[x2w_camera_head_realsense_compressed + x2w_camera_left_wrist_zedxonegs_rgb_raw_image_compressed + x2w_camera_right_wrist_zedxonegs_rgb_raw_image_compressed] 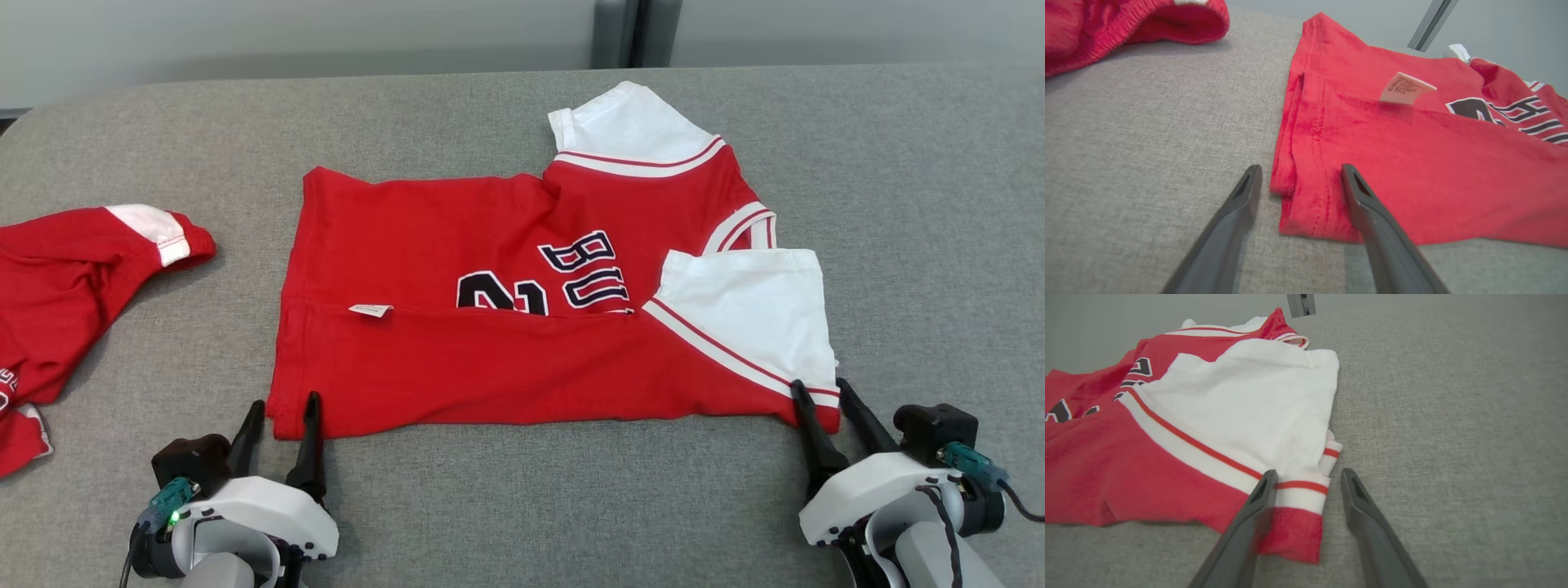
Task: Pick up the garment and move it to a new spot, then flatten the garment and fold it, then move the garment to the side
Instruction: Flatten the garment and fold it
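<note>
The garment (490, 359) is a red jersey with white sleeves and dark lettering. It lies flat mid-table with its near half folded over, a white label showing at the fold. My left gripper (284, 402) stands open at the near left corner (1306, 204), one finger on the cloth and one on the table beside it. My right gripper (819, 384) is open at the near right corner, where the striped sleeve hem (1302, 490) lies loose between its fingers. The cloth (1147, 449) rests unpinched on the table at both corners.
A second red garment (73, 278) with a white cuff lies crumpled at the left edge, its hem seen in the left wrist view (1126, 24). The grey fabric table (522, 506) stretches bare to the right and front. A dark post (624, 33) stands behind.
</note>
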Motion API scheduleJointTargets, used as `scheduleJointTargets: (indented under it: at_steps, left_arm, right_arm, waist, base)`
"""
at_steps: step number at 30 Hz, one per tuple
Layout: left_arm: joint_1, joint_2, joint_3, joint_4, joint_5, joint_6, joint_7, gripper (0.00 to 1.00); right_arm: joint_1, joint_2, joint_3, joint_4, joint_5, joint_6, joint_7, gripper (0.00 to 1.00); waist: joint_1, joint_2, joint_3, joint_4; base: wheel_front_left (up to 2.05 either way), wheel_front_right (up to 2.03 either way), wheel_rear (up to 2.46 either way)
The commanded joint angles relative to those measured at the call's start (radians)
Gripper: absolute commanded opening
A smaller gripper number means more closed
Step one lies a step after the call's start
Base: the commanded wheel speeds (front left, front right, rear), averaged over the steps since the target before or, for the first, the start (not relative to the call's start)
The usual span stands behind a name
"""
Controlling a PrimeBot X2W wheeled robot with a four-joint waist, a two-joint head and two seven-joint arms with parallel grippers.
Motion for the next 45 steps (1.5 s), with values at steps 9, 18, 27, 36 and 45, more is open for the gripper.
scheduleJointTargets:
  at_steps: [9, 18, 27, 36, 45]
  left_arm:
    - [-0.045, 0.004, -0.015, 0.102, -0.018, 0.007, 0.003, 1.00]
    - [-0.027, 0.005, -0.032, 0.130, -0.058, -0.025, 0.001, 0.00]
    - [0.085, 0.006, -0.002, 0.101, -0.030, -0.032, -0.001, 0.00]
    - [0.177, 0.007, 0.020, 0.105, 0.003, -0.030, -0.001, 0.67]
    - [0.099, 0.005, 0.020, 0.033, 0.019, -0.004, -0.001, 1.00]
  right_arm:
    - [-0.028, -0.017, 0.059, 0.025, 0.046, 0.000, 0.005, 0.00]
    - [-0.004, -0.027, 0.048, -0.018, 0.073, 0.000, 0.003, 0.00]
    - [0.085, -0.020, 0.040, -0.018, 0.099, 0.000, 0.003, 0.00]
    - [0.178, -0.045, 0.050, -0.015, 0.135, 0.000, 0.003, 0.00]
    - [0.102, -0.053, -0.001, -0.062, 0.084, 0.000, 0.003, 1.00]
  waist:
    - [0.0000, 0.0000, 0.010, -0.001]
    - [0.0000, 0.0000, -0.034, -0.007]
    - [0.0000, 0.0000, -0.168, -0.011]
    - [0.0000, 0.0000, -0.216, -0.004]
    - [0.0000, 0.0000, -0.146, -0.001]
  base:
    - [0.00, 0.00, 0.00]
    - [0.00, 0.00, 0.00]
    - [0.00, 0.00, 0.00]
    - [0.00, 0.00, 0.00]
    - [0.00, 0.00, 0.00]
